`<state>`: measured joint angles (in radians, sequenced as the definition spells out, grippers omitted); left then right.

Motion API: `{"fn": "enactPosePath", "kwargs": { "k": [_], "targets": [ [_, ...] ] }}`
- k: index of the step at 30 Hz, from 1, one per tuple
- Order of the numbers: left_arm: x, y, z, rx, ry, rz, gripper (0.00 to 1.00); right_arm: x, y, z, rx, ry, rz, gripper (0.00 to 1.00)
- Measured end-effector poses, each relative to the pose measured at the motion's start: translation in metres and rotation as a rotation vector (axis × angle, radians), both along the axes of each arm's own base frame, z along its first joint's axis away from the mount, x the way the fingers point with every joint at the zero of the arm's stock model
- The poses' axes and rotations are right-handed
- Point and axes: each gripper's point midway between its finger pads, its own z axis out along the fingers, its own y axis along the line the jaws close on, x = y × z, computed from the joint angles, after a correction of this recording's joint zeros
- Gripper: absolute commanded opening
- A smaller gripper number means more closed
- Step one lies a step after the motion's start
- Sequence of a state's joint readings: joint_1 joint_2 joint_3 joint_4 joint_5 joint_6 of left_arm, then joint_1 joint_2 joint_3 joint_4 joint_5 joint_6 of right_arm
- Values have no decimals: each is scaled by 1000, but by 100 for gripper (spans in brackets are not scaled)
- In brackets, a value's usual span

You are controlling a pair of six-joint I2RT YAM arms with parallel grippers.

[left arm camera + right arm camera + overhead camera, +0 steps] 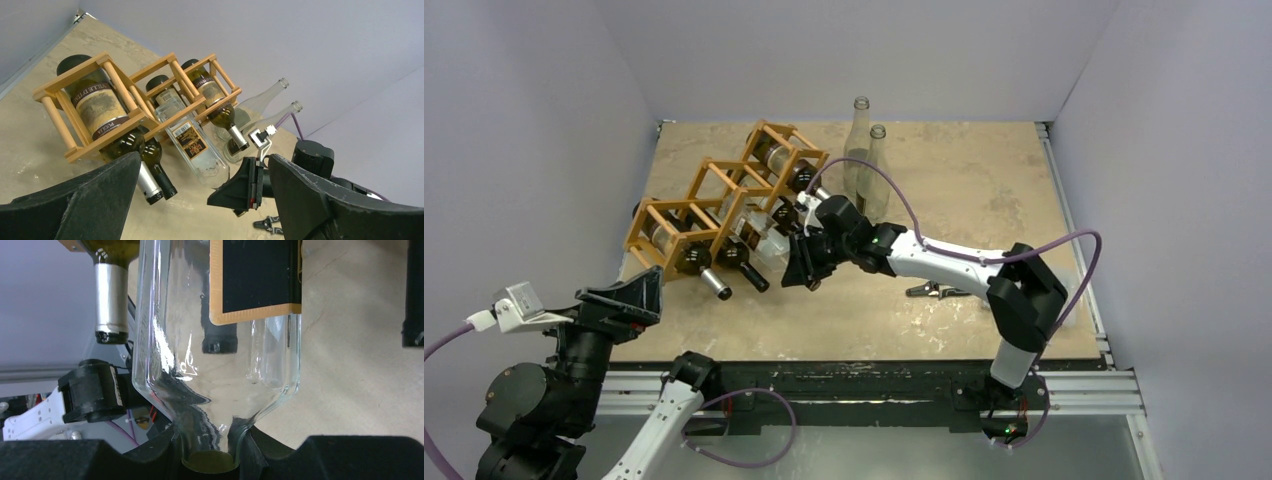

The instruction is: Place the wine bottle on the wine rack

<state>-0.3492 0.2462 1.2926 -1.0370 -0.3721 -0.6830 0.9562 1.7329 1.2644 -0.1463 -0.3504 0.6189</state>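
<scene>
One clear wine bottle (187, 135), black orange-edged label (193, 146)

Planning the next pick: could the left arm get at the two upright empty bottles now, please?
Probably not: the wine rack and the right pincer, gripping a clear bottle, lie in between.

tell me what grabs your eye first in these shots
The right fingers pinch the neck of a clear bottle with a black label, which lies slanted and partway into the wooden wine rack on the table's left side. Dark bottles already lie in the rack's cells. Two empty clear bottles stand upright just to the right of it, near the far wall.
</scene>
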Motion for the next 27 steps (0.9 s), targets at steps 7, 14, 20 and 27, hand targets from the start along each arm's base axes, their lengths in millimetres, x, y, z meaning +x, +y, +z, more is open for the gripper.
{"fn": "enactPosePath", "kwargs": {
  "k": [7, 14, 20, 27],
  "targets": [
    [-2, 2, -4, 19, 15, 5, 100, 17, 15, 4, 28, 9, 11, 0],
    [-7, 6, -6, 33, 22, 15, 99, 38, 35, 0, 46, 11, 13, 0],
    [-13, 10, -5, 47, 19, 22, 99, 52, 50, -7, 58, 7, 3, 0],
    [-14, 11, -8, 50, 29, 25, 99, 63, 59, -8, 79, 4, -10, 0]
  ]
}}
